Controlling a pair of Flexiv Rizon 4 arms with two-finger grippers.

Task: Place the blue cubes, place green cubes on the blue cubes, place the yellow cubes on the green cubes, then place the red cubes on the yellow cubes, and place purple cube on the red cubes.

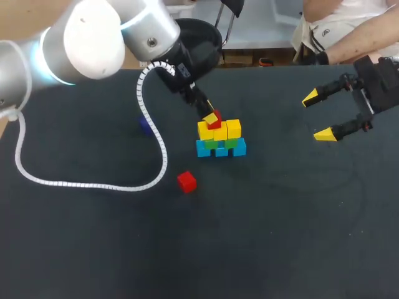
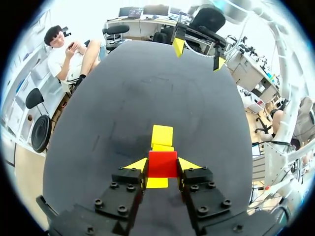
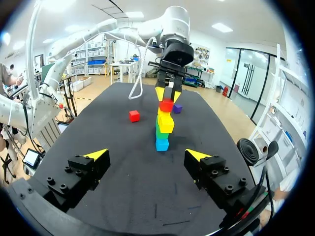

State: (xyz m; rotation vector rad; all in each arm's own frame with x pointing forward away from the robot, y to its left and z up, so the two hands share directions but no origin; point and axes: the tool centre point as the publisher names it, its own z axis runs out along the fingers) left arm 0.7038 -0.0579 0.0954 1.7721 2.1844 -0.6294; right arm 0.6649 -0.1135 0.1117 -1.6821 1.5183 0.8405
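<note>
Working, by the look of things, on the fourth step: setting red cubes on the yellow layer, with blue, green and yellow already stacked and purple not yet begun. Clamping a held red cube [image 3: 166, 105] from two sides between the yellow tips of the left gripper [image 2: 163, 169], with fingers drawn in only as far as the cube's width. Hanging that cube right over the yellow cubes [image 1: 224, 129], toward the left arm's end of the top row, seeming slightly tilted in the head view; touching the yellow beneath or hovering just above, impossible to tell. Sitting under the yellow, in order, green cubes [image 1: 218, 143] and then blue cubes [image 1: 221, 150], on the dark table [image 1: 93, 249] roughly at its middle. Waiting on the table near the stack, on the robot's side: a loose red cube [image 1: 186, 181], apart from everything else. Lying farther off, on the left arm's side of the stack: the purple cube [image 3: 177, 108]. Holding the right gripper [image 1: 317, 116] well apart from the stack, with fingers spread wide and gripping nothing. Next, likely calling for squaring the cube to the yellow one below, lowering it flush, spreading the fingers only slightly, and lifting straight up without nudging the narrow stack; then fetching the loose red cube.
</note>
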